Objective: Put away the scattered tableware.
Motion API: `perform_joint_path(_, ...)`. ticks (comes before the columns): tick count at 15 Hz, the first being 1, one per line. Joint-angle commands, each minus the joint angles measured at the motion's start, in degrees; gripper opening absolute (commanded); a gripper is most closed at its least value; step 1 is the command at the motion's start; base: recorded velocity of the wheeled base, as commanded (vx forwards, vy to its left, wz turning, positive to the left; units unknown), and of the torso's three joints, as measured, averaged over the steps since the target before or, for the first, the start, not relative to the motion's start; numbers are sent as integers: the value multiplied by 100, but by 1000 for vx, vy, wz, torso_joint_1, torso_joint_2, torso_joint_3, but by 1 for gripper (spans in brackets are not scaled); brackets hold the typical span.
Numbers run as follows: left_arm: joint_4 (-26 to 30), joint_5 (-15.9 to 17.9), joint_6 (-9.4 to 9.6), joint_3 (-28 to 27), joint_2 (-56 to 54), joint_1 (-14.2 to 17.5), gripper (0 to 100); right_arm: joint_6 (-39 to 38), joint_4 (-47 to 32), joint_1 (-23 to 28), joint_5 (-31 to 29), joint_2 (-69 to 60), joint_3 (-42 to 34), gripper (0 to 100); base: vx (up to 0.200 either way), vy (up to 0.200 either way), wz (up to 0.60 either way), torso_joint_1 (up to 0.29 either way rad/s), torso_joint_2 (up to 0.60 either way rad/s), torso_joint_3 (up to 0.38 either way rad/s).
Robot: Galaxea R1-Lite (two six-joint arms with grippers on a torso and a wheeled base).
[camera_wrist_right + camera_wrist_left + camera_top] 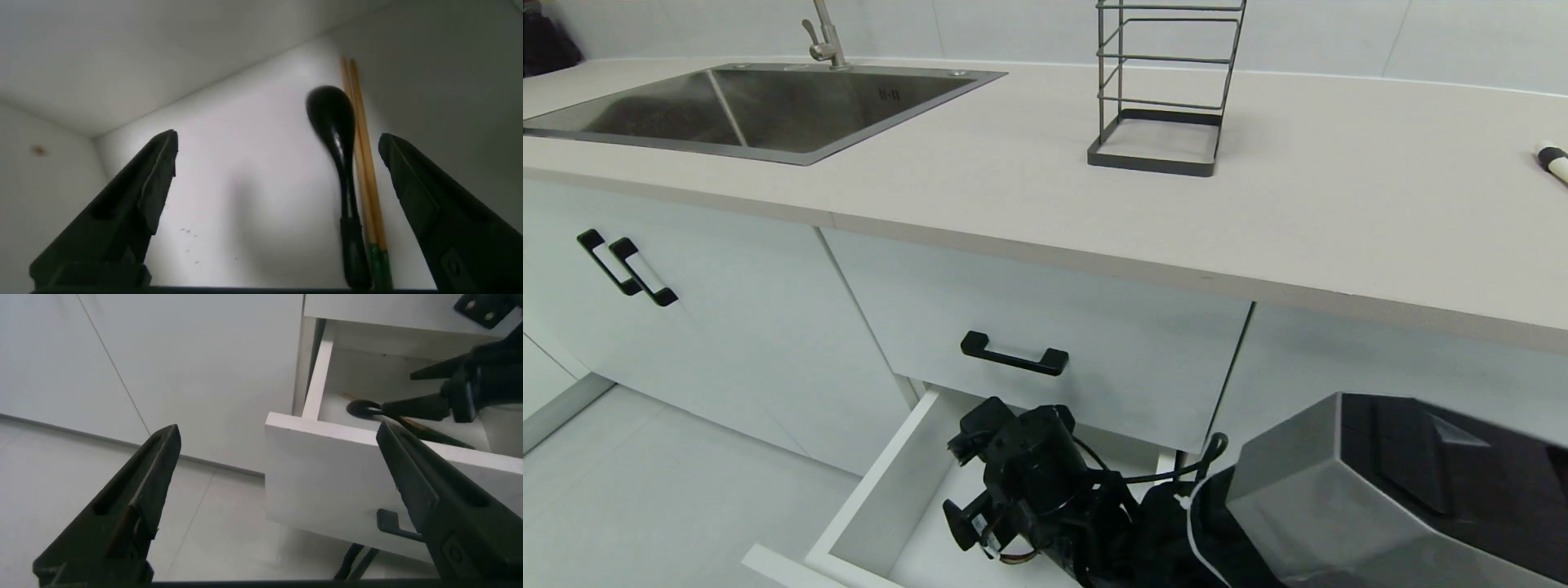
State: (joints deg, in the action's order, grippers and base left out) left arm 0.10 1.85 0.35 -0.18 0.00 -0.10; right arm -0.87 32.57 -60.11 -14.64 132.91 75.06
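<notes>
The low white drawer (882,498) stands pulled out beneath a closed one with a black bar handle (1014,354). The right gripper (278,140) hangs inside it, its dark tapered fingers spread wide with nothing between them, over the smooth white floor. On that floor, toward the left side, lie a glossy black spoon (333,122) with a rounded bowl and a slim handle, and a pair of thin wooden chopsticks (368,175) with green ends. They lie side by side and touching.

The left gripper (276,433) is outside the drawer, near its flat front panel and above the pale tiled floor, also parted and holding nothing.

On the matte beige counter (1013,180) above are a square steel sink (768,106) at the far left and a dark wire rack (1152,167) with a rectangular base farther right.
</notes>
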Motion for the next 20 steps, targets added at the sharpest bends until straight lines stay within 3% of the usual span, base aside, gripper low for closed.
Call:
perform_joint_path(1,-1,-1,0,9,0,1,100,43,21,-255,14,-582,-378,100,0,0,0,0,0,0)
perform_joint_path(10,-1,-1,0,1,0,1,100,280,1076,-712,190,-1787,-1793,100,0,0,0,0,0,0)
perform_joint_path(13,-1,-1,0,1,0,1,100,280,2060,-695,532,-2454,-3023,100,0,0,0,0,0,0)
perform_joint_path(17,-1,-1,0,1,0,1,100,297,2394,-712,770,-3008,-3849,100,0,0,0,0,0,0)
perform_joint_path(20,-1,-1,0,1,0,1,100,297,2482,-712,796,-3377,-4069,100,0,0,0,0,0,0)
